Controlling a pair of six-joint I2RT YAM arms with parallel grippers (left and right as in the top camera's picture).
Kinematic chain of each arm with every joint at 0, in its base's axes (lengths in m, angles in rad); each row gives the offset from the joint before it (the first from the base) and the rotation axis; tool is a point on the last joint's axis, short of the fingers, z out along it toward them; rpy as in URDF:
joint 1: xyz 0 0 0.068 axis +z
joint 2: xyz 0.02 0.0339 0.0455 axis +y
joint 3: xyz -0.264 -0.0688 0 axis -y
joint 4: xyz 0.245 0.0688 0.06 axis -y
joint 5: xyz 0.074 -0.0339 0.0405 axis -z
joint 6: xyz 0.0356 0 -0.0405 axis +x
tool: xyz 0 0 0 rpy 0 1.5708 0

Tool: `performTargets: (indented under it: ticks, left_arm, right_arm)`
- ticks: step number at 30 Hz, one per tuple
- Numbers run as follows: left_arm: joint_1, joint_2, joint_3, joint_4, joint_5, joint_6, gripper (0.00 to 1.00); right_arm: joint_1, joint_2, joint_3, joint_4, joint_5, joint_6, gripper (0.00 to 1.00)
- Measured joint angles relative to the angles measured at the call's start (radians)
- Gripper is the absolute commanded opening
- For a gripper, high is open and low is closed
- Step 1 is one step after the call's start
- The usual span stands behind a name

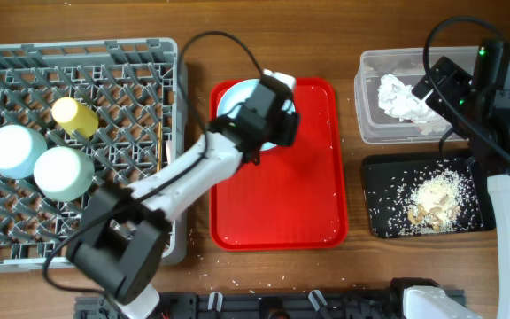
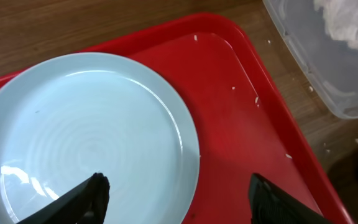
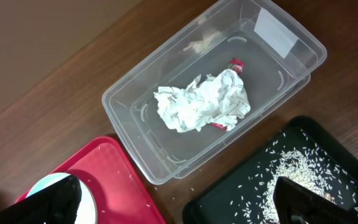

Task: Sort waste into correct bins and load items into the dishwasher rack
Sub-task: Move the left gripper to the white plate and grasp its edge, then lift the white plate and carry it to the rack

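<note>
Looking down from overhead, my left gripper (image 1: 271,106) hovers over the pale blue plate (image 1: 231,96) on the red tray (image 1: 312,195), well apart from the rack (image 1: 122,106). In my left wrist view the jaws are spread astride the plate's rim, and I judge a shallow pinch there could slip. In my right wrist view the right gripper (image 3: 179,202) hangs spread above the tub (image 3: 129,106) holding the napkin (image 3: 201,102).

Lower half of the red tray (image 1: 277,190) is bare, plenty of room there. Plate (image 2: 86,134) hogs its far left corner, and the clear tub (image 1: 370,133) sits near the right edge.
</note>
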Motion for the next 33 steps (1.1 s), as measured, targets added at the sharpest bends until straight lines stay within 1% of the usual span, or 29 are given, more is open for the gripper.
performTargets:
  ticks: [1, 4, 8, 9, 12, 16, 17, 21, 27, 29, 31, 33]
  left_arm:
    - [-0.018, 0.026, 0.000, 0.033, -0.011, 0.018, 0.72]
    - [-0.049, 0.085, 0.000, 0.092, -0.030, 0.044, 0.66]
    - [-0.050, 0.153, 0.000, 0.109, -0.035, 0.052, 0.64]
    - [-0.050, 0.175, 0.000, 0.108, -0.035, 0.054, 0.62]
    - [-0.050, 0.204, 0.000, 0.108, -0.029, 0.055, 0.51]
    - [-0.050, 0.209, 0.000, 0.109, 0.008, 0.063, 0.44]
    - [-0.050, 0.214, 0.000, 0.109, 0.013, 0.063, 0.40]
    - [-0.050, 0.227, 0.000, 0.117, 0.015, 0.072, 0.04]
    - [-0.052, 0.225, 0.008, 0.123, 0.014, 0.077, 0.04]
    - [-0.052, 0.204, 0.008, 0.089, 0.015, 0.077, 0.04]
    - [-0.052, 0.141, 0.006, 0.051, 0.021, 0.076, 0.04]
    - [-0.052, 0.021, 0.005, 0.001, 0.045, 0.069, 0.04]
  right_arm:
    - [0.000, 0.000, 0.000, 0.000, 0.000, 0.000, 1.00]
    - [0.000, 0.000, 0.000, 0.000, 0.000, 0.000, 1.00]
    - [0.000, 0.000, 0.000, 0.000, 0.000, 0.000, 1.00]
    - [0.000, 0.000, 0.000, 0.000, 0.000, 0.000, 1.00]
    - [0.000, 0.000, 0.000, 0.000, 0.000, 0.000, 1.00]
    - [0.000, 0.000, 0.000, 0.000, 0.000, 0.000, 1.00]
    - [0.000, 0.000, 0.000, 0.000, 0.000, 0.000, 1.00]
    - [0.000, 0.000, 0.000, 0.000, 0.000, 0.000, 1.00]
    - [0.000, 0.000, 0.000, 0.000, 0.000, 0.000, 1.00]
    - [0.000, 0.000, 0.000, 0.000, 0.000, 0.000, 1.00]
    - [0.000, 0.000, 0.000, 0.000, 0.000, 0.000, 1.00]
    - [0.000, 0.000, 0.000, 0.000, 0.000, 0.000, 1.00]
